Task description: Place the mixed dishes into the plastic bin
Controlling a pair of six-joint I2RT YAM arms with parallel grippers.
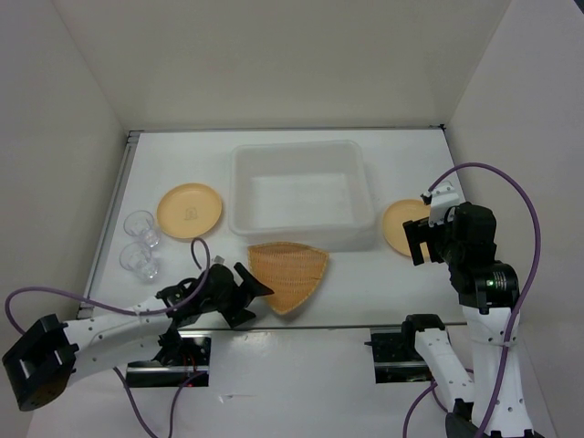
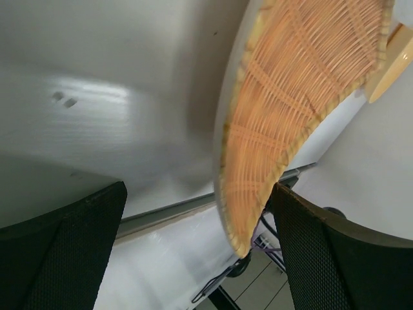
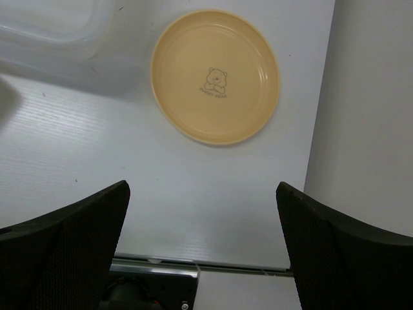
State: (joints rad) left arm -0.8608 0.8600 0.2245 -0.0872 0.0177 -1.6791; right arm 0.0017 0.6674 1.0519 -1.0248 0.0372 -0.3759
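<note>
Top, left-wrist and right-wrist views of a white table (image 1: 383,283). The large translucent white rectangular plastic bin (image 1: 301,196) stands at the centre far side. Every dish lies outside it. The tan woven rounded-triangle basket dish (image 1: 287,272) sits just near of the bin's front wall. One round pale-orange plate (image 1: 189,210) lies left of the bin, with two small clear glass cups (image 1: 140,224) (image 1: 138,260) further left. A second pale-orange plate (image 3: 215,76), printed with a bear, lies right of the bin. The left gripper (image 1: 258,303) is low at the basket's left edge, jaws spread wide with the rim between them, unclamped. The right gripper (image 1: 427,245) hovers over the near edge of the second plate, jaws wide apart and holding nothing.
</note>
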